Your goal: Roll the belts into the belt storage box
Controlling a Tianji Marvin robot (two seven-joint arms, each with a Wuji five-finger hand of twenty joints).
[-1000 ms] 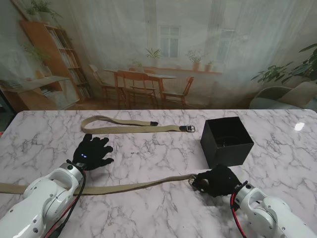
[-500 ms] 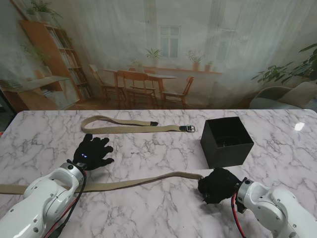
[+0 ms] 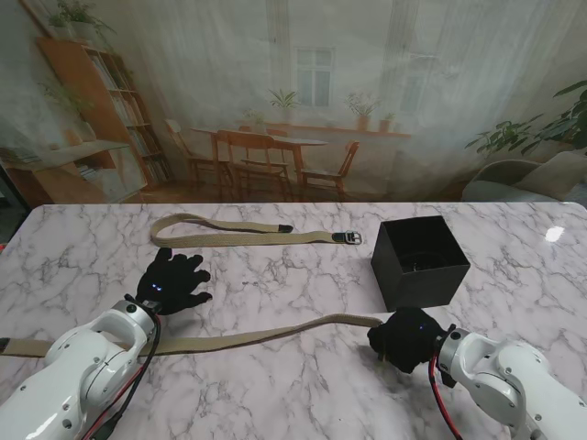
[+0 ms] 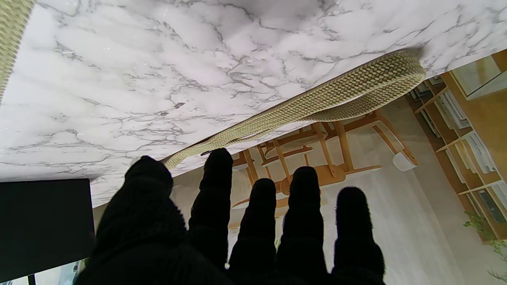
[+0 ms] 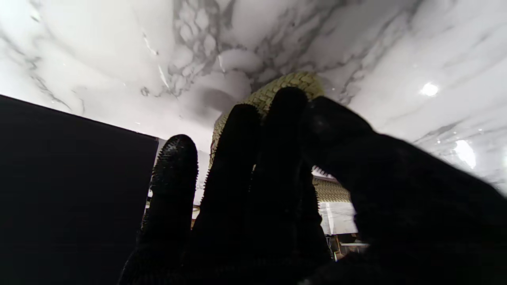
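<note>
On the near part of the white marble tabletop (image 3: 275,275) lies the long khaki woven belt (image 3: 238,341), stretched from the left edge, under the left arm, to its buckle end at the right hand (image 3: 406,339), whose black-gloved fingers (image 5: 241,130) are clenched around that end; the right wrist view shows webbing curling up against the fingertips, though I cannot tell how many turns, if any, are wound. A second khaki woven belt with a metal buckle (image 3: 252,232) lies folded farther from me, untouched, and the open black square storage box (image 3: 419,262) stands just beyond the right hand, close but apparently apart from it. The left hand (image 3: 171,280) hovers with fingers spread and released, holding nothing, between the two belts. The step in hand looks like starting the roll at the buckle end: it would go best with the first turn kept tight and square to the strap, the wrist turning so webbing stacks edge on edge, and the left hand pressing the strap flat to give tension and stop it skating on the smooth marble. Compared with a second ago, the right hand has turned a little at the buckle, which no longer shows, and the strap beside it has lifted into a shallow arch; the left hand, far belt and box are unchanged.
</note>
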